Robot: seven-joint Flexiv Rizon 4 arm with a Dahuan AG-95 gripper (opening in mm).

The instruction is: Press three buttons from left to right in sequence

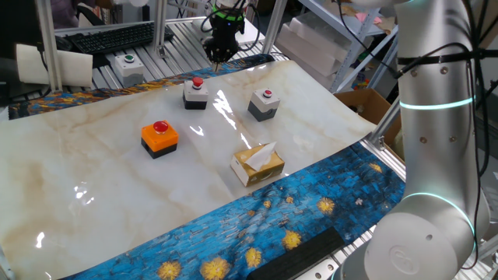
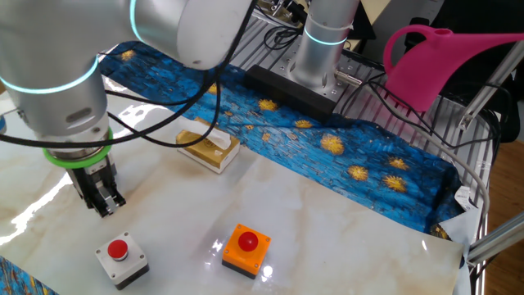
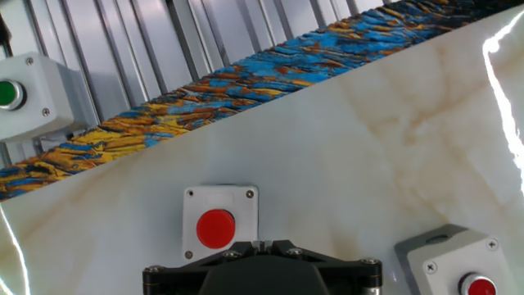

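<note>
Three box switches with red push-buttons stand on the marble top. The orange one on a black base is at the left, but right of a grey one in the other fixed view. A grey one is in the middle, another grey one at the right. My gripper hangs in the air just right of and above the middle grey switch, not touching it. In the hand view the middle switch lies just ahead and left of my gripper, whose fingertips meet, and the right switch shows at the lower right.
A yellow tissue box lies in front of the switches. A pale box with a green button stands off the marble at the far left, also in the hand view. A blue patterned cloth borders the top. A pink watering can stands beyond the table.
</note>
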